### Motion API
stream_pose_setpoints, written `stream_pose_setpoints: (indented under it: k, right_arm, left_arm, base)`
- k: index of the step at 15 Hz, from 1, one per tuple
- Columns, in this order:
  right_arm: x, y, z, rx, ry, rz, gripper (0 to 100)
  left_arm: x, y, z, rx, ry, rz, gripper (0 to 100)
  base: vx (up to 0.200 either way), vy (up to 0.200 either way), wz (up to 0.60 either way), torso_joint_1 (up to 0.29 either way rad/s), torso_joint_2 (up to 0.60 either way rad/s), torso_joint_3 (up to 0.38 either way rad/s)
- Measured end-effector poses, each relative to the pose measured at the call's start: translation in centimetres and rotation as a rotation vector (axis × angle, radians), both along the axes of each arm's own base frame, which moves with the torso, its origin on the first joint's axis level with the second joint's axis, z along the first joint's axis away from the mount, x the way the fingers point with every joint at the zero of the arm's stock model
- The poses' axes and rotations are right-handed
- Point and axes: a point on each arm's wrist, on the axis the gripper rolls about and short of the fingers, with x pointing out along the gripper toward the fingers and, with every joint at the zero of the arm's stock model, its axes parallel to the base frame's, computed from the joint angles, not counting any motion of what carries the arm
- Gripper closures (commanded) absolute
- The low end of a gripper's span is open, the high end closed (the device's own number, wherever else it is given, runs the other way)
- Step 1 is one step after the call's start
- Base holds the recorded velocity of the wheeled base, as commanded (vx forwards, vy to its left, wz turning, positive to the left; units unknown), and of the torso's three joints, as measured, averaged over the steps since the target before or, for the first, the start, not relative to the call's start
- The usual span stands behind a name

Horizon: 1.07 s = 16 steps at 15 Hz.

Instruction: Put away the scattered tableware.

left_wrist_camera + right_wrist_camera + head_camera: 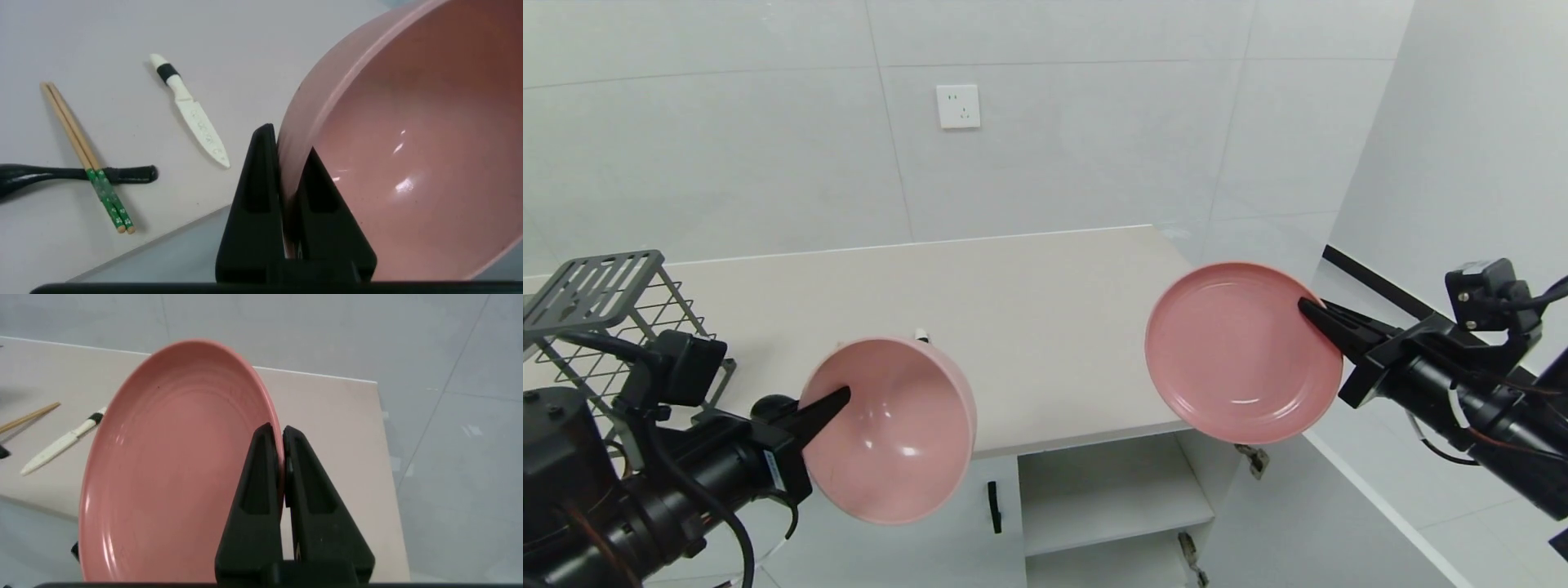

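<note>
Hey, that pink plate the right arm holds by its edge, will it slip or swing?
Probably stiff: the plate shows no bend though the right gripper pinches only its rim. Its glossy face looks slippery, so it might pivot in that narrow hold. It seems thin, likely light.
</note>
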Motion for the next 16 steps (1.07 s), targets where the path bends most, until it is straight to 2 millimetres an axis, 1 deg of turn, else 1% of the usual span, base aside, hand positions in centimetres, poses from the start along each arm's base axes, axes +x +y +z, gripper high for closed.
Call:
stream_pose_setpoints:
  k: [3, 6, 8, 12, 16]
  right_arm:
    - [-0.3, 0.4, -0.3, -0.003, 0.014, 0.020, 100]
    - [-1.4, 0.9, -1.3, -0.018, 0.068, 0.053, 100]
    - [-2.3, 0.5, -1.9, -0.027, 0.106, 0.047, 100]
    - [-3.0, 0.1, -2.0, -0.030, 0.116, 0.035, 100]
    - [-2.9, 0.2, -2.4, -0.034, 0.134, 0.039, 100]
  left_arm:
    - [-0.2, 0.1, 0.2, -0.003, -0.013, 0.001, 100]
    - [-0.5, 0.1, 0.1, 0.000, -0.011, -0.005, 100]
    - [-0.7, 0.2, 0.1, 0.000, -0.010, -0.006, 100]
    - [-0.9, -0.2, -0.1, 0.002, -0.003, -0.029, 100]
    - [-0.7, -0.4, -0.4, 0.009, 0.016, -0.037, 100]
  base:
    - [0.000, 0.000, 0.00, 0.000, 0.00, 0.000]
    - [0.000, 0.000, 0.00, 0.000, 0.00, 0.000]
    - [0.000, 0.000, 0.00, 0.000, 0.00, 0.000]
    - [0.000, 0.000, 0.00, 0.000, 0.00, 0.000]
    - [0.000, 0.000, 0.00, -0.161, 0.34, 0.166]
